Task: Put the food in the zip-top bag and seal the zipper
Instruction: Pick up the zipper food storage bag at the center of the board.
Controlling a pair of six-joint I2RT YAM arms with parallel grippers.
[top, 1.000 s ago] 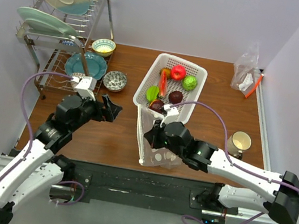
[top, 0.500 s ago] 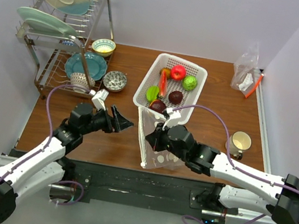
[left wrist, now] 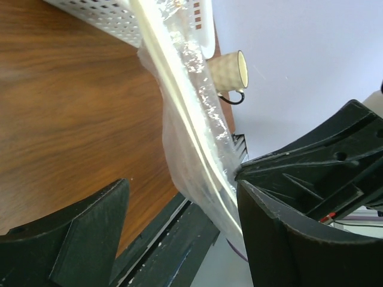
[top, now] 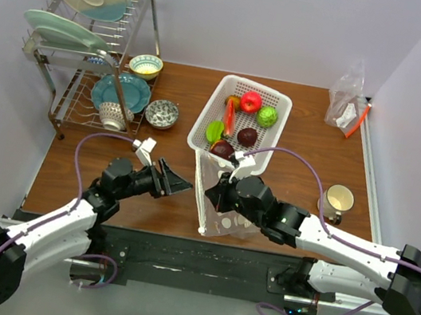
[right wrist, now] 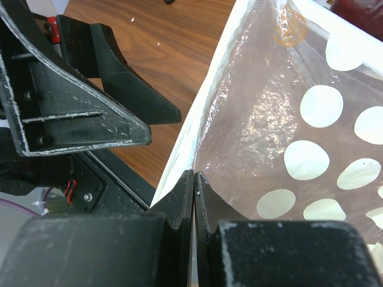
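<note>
The right gripper [top: 217,194] is fully closed on the film just beside the zipper [right wrist: 191,125], pinching the near-left edge of the zip-top bag [top: 201,196], so that the film stands up off the table [top: 147,199] instead of lying flat. In the right wrist view the two jaws meet on the clear film, with the pale strip just left of them. This hold places the bag directly against the near end of the white basket [top: 199,127], which appears intended to give the food a short transfer path. All food is in the basket and none is visible in the bag; the food includes a red apple [top: 250,101], green ball [top: 266,117], orange carrot [top: 229,117] and dark purple piece [top: 247,136]. The left gripper [top: 182,183] is just left of the bag with its jaws spread wide and holding nothing. In the left wrist view the zipper [left wrist: 185,119] and film [left wrist: 203,89] run between the two fingers, but contact cannot be confirmed. Judged from this alignment, the left gripper is positioned to take the opposite lip so that the mouth can be pulled apart. The mouth is not yet open enough for loading. A mug [top: 337,200] stands to the right, well apart from the work. A dish rack [top: 92,41] occupies the far left.
</note>
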